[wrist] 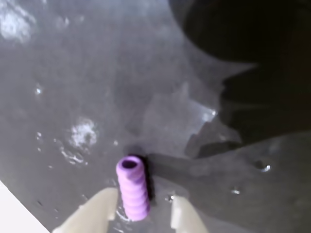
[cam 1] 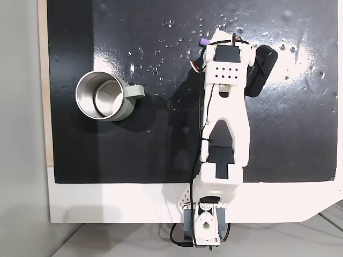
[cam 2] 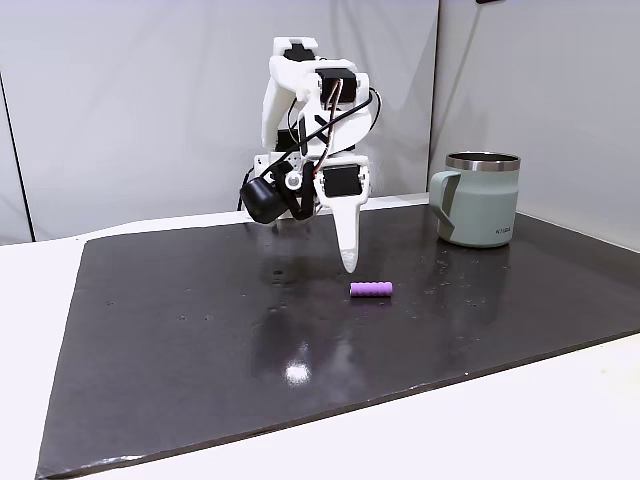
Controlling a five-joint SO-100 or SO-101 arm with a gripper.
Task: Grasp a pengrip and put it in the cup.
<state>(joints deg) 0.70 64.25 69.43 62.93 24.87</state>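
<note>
Glossy black matting [cam 2: 200,330] covers most of a white bench [cam 2: 560,420], with pale grey walls behind it in a fixed view. On that mat lies the pengrip [wrist: 132,188], a short lilac ribbed tube on its side (its hollow end faces up the wrist view), and it sits between the two pale fingertips of the hand [wrist: 145,208], whose fingers stand apart on either side of it without closing on it; whether either tip touches the tube I cannot tell. In a fixed view from the side, the pengrip [cam 2: 371,289] rests flat on the mat just below and beside the tip of the white finger [cam 2: 347,235] that points downward. From above, the pengrip [cam 1: 203,42] peeks out at the upper left edge of the white arm [cam 1: 225,123], which reaches up the picture from its base at the bench's near edge. The cup [cam 1: 102,96], grey-green outside and shiny steel inside, stands upright well apart to the left in that view, its handle turned toward the arm; in the side view the cup [cam 2: 480,200] stands at the right rear of the mat.
</note>
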